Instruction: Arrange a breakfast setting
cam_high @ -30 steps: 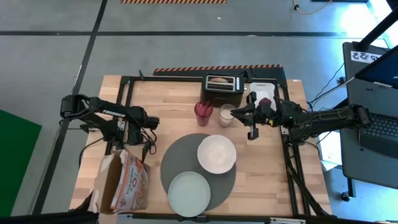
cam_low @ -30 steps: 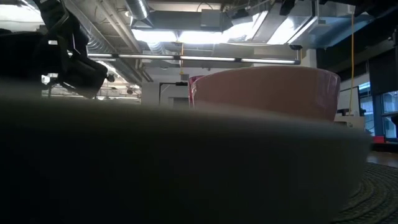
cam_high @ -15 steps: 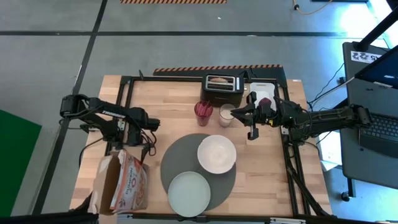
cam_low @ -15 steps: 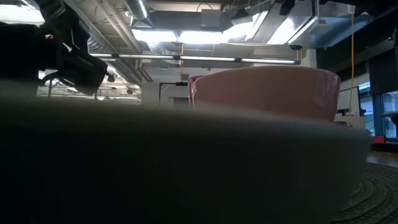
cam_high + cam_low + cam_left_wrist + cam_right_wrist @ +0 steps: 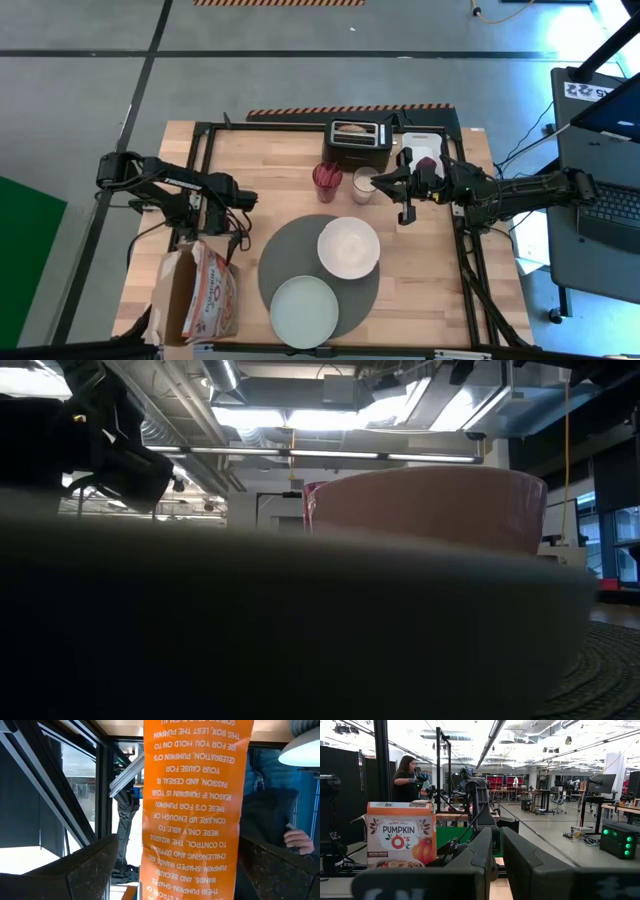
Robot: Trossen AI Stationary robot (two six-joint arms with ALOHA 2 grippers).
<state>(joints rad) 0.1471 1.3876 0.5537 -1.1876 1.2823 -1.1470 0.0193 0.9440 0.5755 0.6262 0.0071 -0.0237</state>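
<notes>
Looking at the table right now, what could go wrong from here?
1. The left hand stands open around the upright cereal box; a nudge instead of a clean grip might tip it, and its top flaps look open.
2. The bowl and plate sit close together on the placemat, so the box coming over them may knock either.
3. The right hand is nearly shut well above the glass and could bump it only if lowered.

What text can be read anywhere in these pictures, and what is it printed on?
"TRADER JOE'S PUMPKIN O's": front of the cereal box, right wrist view.
"PUMPKIN-SHAPED", "PUMPKIN O'S", "WIZARDS", "CEREAL": orange side panel of the same box, shown upside down in the left wrist view, between the open left gripper's fingers.
Box lettering in the high view: too small to read.
</notes>
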